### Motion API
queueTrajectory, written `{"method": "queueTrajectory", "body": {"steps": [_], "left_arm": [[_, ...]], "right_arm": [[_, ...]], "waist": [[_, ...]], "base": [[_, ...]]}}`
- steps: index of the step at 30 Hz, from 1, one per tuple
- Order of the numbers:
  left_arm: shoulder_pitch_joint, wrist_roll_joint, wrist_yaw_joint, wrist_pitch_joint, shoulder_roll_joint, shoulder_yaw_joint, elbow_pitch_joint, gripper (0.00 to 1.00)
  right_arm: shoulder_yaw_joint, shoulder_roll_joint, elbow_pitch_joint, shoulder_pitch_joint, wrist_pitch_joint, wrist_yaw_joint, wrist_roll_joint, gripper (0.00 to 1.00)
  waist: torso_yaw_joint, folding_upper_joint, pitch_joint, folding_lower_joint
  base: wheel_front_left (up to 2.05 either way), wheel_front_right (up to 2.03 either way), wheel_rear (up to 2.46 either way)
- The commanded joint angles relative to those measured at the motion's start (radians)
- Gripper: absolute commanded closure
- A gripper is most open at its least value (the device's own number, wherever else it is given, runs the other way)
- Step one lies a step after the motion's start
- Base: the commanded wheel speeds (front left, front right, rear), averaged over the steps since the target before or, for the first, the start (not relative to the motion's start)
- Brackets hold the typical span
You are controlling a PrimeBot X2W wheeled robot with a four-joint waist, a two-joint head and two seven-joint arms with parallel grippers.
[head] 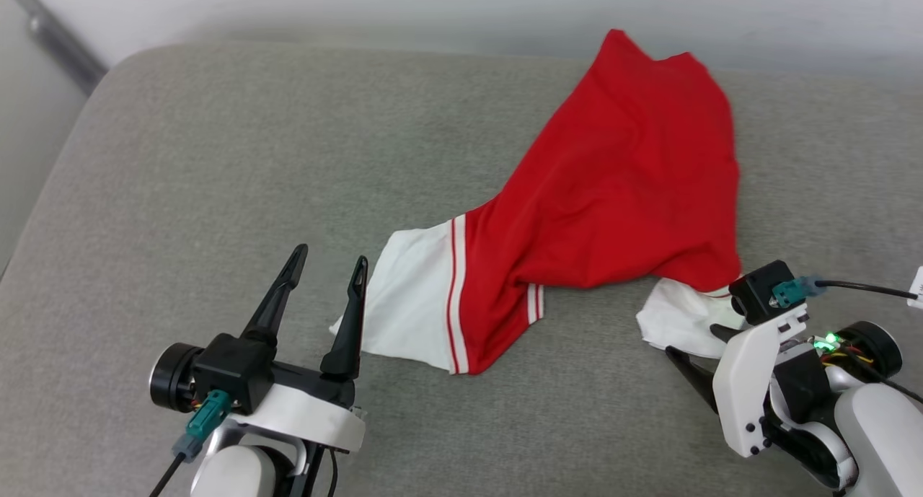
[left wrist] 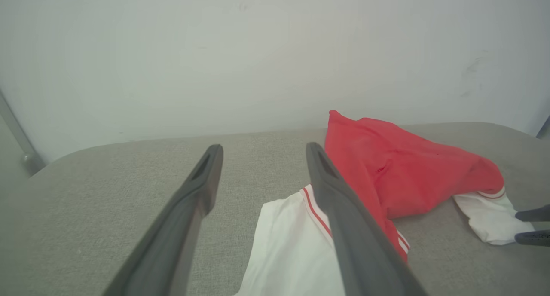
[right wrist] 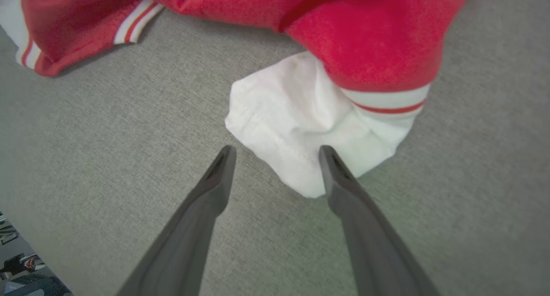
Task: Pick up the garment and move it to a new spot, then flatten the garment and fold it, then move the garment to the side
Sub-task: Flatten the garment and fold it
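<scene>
I see the jersey [head: 620,194] lying crumpled on the grey cushion [head: 216,158], running from the far edge, right of middle, down toward the near middle. One white sleeve [head: 407,298] spreads flat toward my left gripper [head: 330,257], whose fingers stand apart, pointing at the far edge, the inner one just beside the sleeve's hem. The other sleeve [right wrist: 300,120] is bunched near the right edge. My right gripper [right wrist: 277,149] is angled down, fingers apart at that sleeve's hem, gripping nothing.
</scene>
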Motion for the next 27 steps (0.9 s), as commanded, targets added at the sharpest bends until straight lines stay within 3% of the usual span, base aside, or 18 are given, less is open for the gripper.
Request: {"method": "queueTrajectory", "body": {"steps": [1, 9, 10, 11, 19, 27], "left_arm": [[-0.015, 0.005, -0.004, -0.003, -0.006, -0.002, 0.004, 0.00], [-0.021, 0.009, -0.010, -0.003, -0.018, 0.006, 0.023, 0.00], [-0.020, 0.011, -0.011, -0.003, -0.020, 0.008, 0.026, 0.00], [-0.019, 0.013, -0.012, -0.003, -0.021, 0.010, 0.028, 0.00], [0.010, 0.018, -0.014, -0.003, -0.023, 0.042, 0.035, 0.00], [0.039, 0.022, -0.017, -0.003, -0.032, 0.064, 0.025, 0.00]], "right_arm": [[0.010, -0.008, 0.022, -0.025, 0.006, 0.000, -0.006, 0.00], [0.055, -0.029, 0.183, -0.029, 0.071, -0.001, -0.034, 0.00], [0.060, -0.028, 0.203, -0.021, 0.081, -0.001, -0.029, 0.20], [0.075, -0.034, 0.216, -0.011, 0.090, -0.001, -0.024, 1.00], [0.134, -0.145, 0.151, 0.019, 0.086, -0.001, -0.004, 1.00], [0.162, -0.398, -0.010, 0.029, 0.110, 0.000, 0.016, 1.00]], "waist": [[0.042, 0.0000, 0.032, 0.0000], [0.095, 0.0000, 0.047, 0.0000], [0.095, 0.0000, 0.045, 0.0000], [0.094, 0.0000, 0.039, 0.0000], [0.034, 0.0000, -0.020, 0.0000], [-0.045, 0.0000, -0.076, 0.0000]], "base": [[0.00, 0.00, 0.00], [0.00, 0.00, 0.00], [0.00, 0.00, 0.00], [0.00, 0.00, 0.00], [0.00, 0.00, 0.00], [0.00, 0.00, 0.00]]}}
